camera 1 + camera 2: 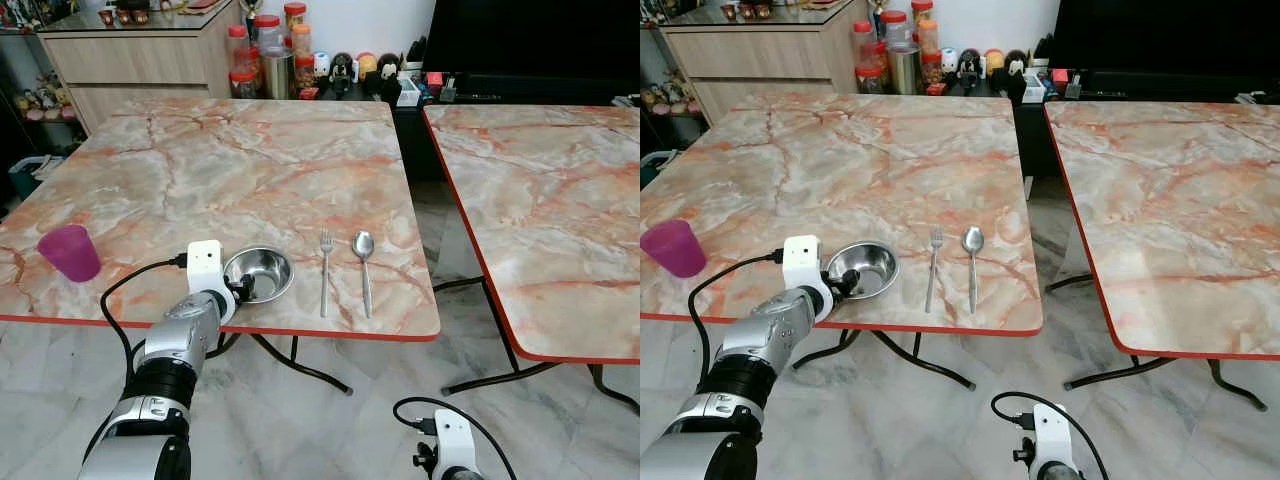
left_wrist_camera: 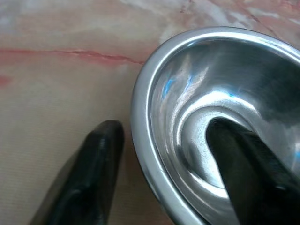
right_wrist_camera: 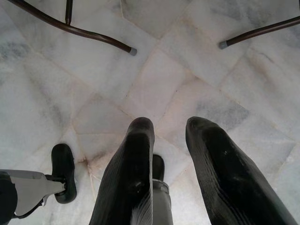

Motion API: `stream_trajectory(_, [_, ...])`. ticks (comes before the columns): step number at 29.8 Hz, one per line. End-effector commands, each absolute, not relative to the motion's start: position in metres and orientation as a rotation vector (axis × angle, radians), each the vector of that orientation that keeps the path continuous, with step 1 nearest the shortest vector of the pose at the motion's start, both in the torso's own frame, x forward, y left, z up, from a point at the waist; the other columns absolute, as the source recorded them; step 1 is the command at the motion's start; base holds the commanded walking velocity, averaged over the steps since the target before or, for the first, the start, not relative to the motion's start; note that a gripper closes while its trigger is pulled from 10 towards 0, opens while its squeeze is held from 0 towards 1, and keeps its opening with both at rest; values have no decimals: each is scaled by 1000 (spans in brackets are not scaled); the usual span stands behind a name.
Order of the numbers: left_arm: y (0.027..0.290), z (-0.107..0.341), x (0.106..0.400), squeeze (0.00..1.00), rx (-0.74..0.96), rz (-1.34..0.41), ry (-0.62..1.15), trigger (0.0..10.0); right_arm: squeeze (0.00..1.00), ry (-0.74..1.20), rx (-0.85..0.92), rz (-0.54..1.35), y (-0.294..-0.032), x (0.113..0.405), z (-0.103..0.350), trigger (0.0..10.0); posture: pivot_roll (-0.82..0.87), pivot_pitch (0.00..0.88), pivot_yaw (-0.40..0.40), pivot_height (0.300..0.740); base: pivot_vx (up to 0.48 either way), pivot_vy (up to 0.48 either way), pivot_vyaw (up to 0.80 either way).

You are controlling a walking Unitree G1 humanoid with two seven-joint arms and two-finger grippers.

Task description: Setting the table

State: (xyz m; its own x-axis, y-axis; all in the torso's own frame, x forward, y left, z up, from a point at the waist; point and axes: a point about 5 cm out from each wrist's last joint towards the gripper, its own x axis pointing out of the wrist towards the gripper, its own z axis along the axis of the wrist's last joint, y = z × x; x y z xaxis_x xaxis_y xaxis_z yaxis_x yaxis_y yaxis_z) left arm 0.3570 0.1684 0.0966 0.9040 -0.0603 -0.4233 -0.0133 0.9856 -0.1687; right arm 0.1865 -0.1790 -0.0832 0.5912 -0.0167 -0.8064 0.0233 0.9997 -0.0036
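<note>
While the left claw (image 2: pixel 159 173) reached over the near edge of the marble tabletop (image 1: pixel 250 160), it straddled the rim of the steel bowl (image 1: pixel 259 273), one black finger (image 2: pixel 89 178) outside on the marble and the other inside the bowl. I could not tell whether the fingers pressed the rim or merely stood either side of it. The bowl sat near the front edge, with a fork (image 1: pixel 324 270) just to its right and a spoon (image 1: pixel 364 268) beside the fork, both lying lengthwise. A purple cup (image 1: pixel 69 252) stood upright well to the left of the bowl. The right claw (image 3: pixel 171 173) hung low over the pale tiled floor (image 3: pixel 197 70), its fingers parted and empty. A second marble tabletop (image 1: pixel 560 190) stood to the right.
</note>
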Motion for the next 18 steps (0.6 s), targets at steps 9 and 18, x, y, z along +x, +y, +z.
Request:
stream_trajectory(9, [172,99,360,0,-206,2,452,0,0,939,21,-31,-178,188,-83,10000,47,0,14,740,0,0,0])
stream_trajectory(18, [175,99,359,0,-229,22,448,0,0,938,20,-24,-176,189,-82,10000,55,0,11,740,0,0,0])
